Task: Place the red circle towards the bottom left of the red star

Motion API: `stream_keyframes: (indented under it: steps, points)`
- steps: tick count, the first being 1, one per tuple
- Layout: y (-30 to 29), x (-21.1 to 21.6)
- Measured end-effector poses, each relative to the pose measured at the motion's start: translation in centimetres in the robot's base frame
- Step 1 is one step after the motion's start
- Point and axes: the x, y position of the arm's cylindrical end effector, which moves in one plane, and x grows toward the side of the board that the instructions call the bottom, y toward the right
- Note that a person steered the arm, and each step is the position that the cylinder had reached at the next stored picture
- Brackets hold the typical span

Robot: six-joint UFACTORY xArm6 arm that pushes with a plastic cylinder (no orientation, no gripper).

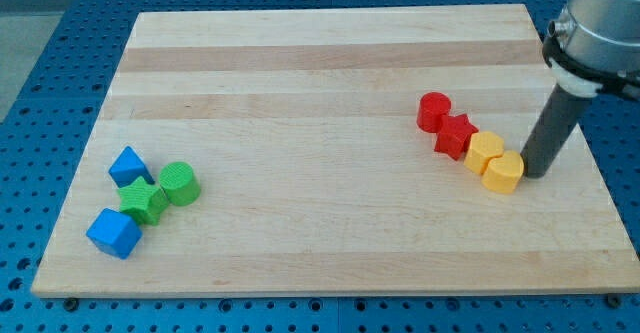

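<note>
My tip (530, 176), w/o fingers so no open/closed state to tell, touches the yellow block (503, 172) at desk (300, 53) right, far from red circle (434, 110) at upper left of red star (456, 135); pushing here probably shoves the whole row.

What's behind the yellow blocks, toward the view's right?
My tip stands right beside the lower yellow block; contact is unclear. The rod hides the board behind it.

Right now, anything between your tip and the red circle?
Yes. My tip sits at the right of the yellow blocks; they and the red star line up diagonally between it and the red circle.
</note>
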Motion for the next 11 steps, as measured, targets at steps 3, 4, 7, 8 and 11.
stream_keyframes:
  steps: [3, 4, 7, 8, 11]
  points:
    - [-0.4, -3.4]
    - [-1.8, 0.5]
    - [3.9, -14.5]
    - [-1.0, -17.0]
    - [-10.2, -8.0]
